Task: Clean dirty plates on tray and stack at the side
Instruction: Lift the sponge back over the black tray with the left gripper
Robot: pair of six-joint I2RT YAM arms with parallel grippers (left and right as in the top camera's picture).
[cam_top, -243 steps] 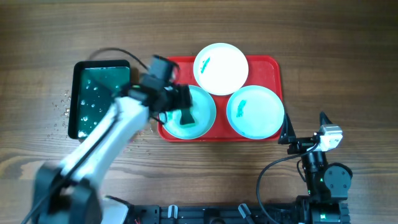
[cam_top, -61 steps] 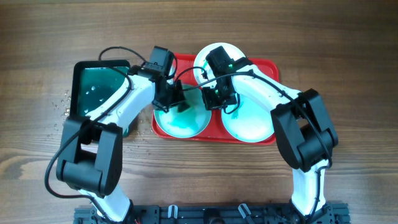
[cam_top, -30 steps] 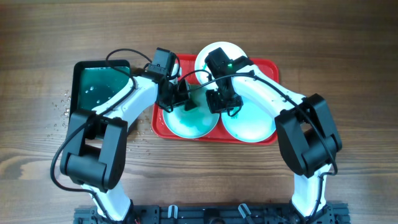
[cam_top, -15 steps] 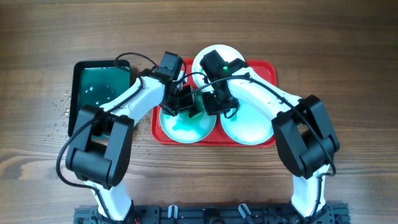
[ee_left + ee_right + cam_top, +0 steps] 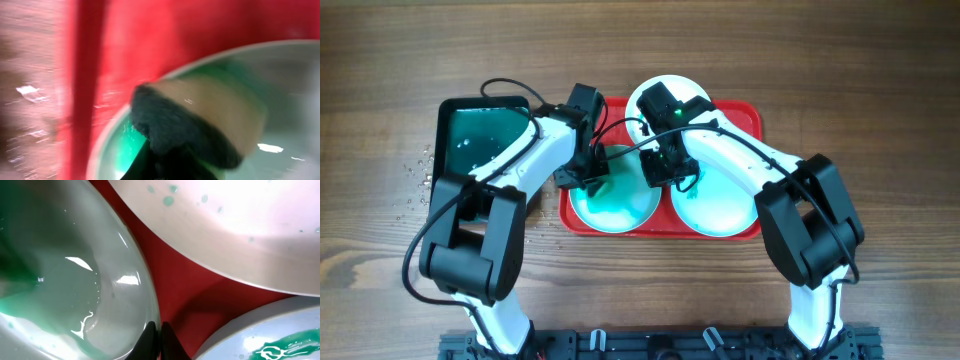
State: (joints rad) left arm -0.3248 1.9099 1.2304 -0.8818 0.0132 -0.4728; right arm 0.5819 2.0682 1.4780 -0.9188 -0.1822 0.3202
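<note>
Red plastic was seen in the tray [image 5: 745, 110], which was set at the middle of the wooden table [image 5: 880, 100] with all three plates on it. The white plate [image 5: 695, 92] was placed at the far edge, partly covered by the right arm. The left plate [image 5: 610, 205] and right plate [image 5: 720, 205], both turquoise, were laid side by side at the near edge. A dark tray [image 5: 445, 160] filled with teal water was found just left of the red one, and drops were scattered on the wood beside it.

The left gripper [image 5: 592, 172] was lowered over the far left part of the left plate. In the left wrist view its fingers were closed on a sponge [image 5: 200, 122], dark on one face and tan on the other, and the sponge was pressed onto the plate just inside the rim. That view was blurred.

The right gripper [image 5: 660, 172] was placed at the right rim of the same plate, between the two turquoise plates. In the right wrist view its fingertips [image 5: 147, 336] were drawn almost together at that rim, over bare red tray. Whether the rim was pinched between them could not be told. A teal wash [image 5: 20, 290] was spread inside the left plate, teal specks [image 5: 167, 201] were dotted on the white plate, and a teal smear [image 5: 280, 347] was left on the right plate.
</note>
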